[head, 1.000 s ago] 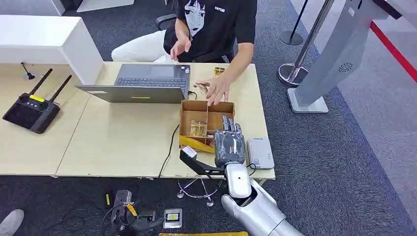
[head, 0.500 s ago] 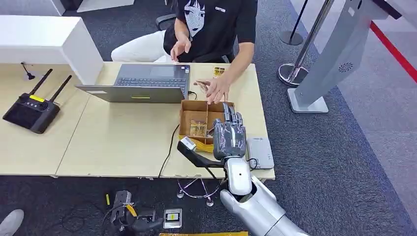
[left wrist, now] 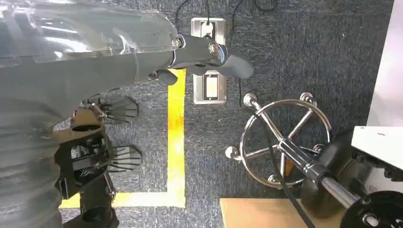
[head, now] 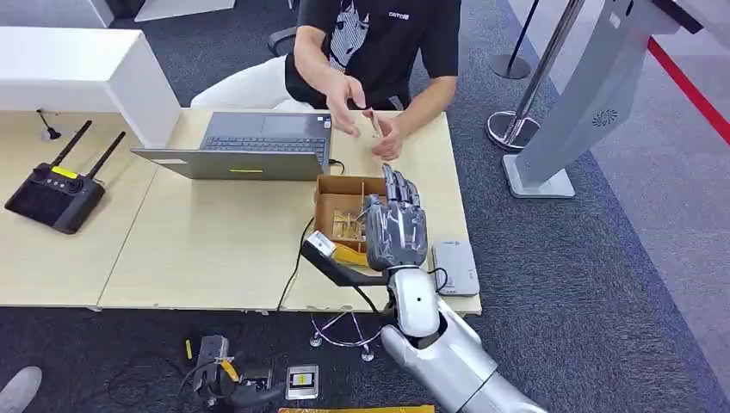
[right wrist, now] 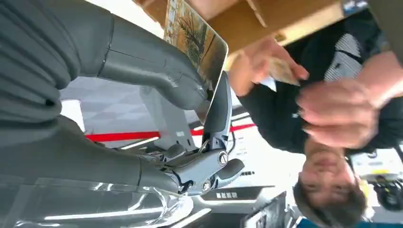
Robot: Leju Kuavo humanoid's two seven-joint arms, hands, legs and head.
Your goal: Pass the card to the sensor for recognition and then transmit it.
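Right robot hand [head: 397, 231] with card [right wrist: 196, 35], now higher above cardboard box [head: 332, 200].

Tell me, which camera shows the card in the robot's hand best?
The right wrist view: the card shows up close, pinched by the right hand. In the head view that hand mostly hides the card, over the cardboard box.

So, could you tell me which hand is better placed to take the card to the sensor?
The right hand: it already pinches the card above the cardboard box. The left hand hangs by the floor.
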